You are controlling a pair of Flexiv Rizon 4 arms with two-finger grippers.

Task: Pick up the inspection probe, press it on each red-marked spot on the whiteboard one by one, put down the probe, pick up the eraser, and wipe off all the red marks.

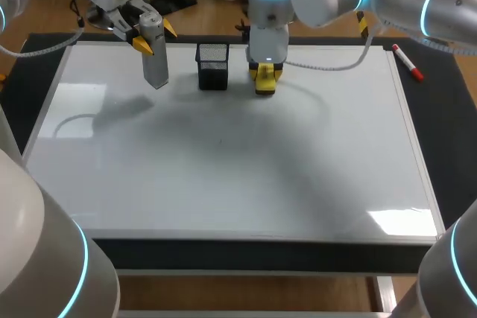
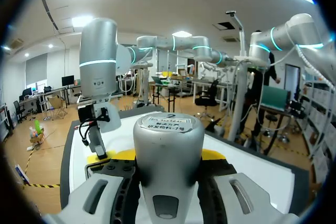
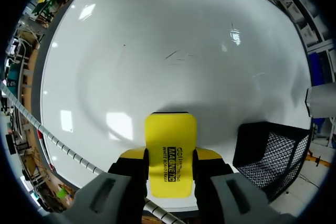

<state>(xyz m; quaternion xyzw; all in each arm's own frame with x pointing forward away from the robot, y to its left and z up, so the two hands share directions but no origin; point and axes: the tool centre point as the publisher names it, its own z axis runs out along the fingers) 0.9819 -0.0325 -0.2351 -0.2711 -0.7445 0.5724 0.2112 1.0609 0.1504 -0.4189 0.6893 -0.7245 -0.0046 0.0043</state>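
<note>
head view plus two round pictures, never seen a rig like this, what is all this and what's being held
This is a robot with two arms at a table. The head view looks down from above; each round picture comes from a camera on one arm's wrist. A whiteboard covers most of the table, with no red marks visible. At its far edge stands a black mesh basket; a red marker lies by its right edge. The left tool holds the grey probe upright. The right tool grips the yellow eraser beside the basket.

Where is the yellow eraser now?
In the head view, the eraser is at the whiteboard's far edge, held in the right gripper, just right of the black mesh cup.
</note>
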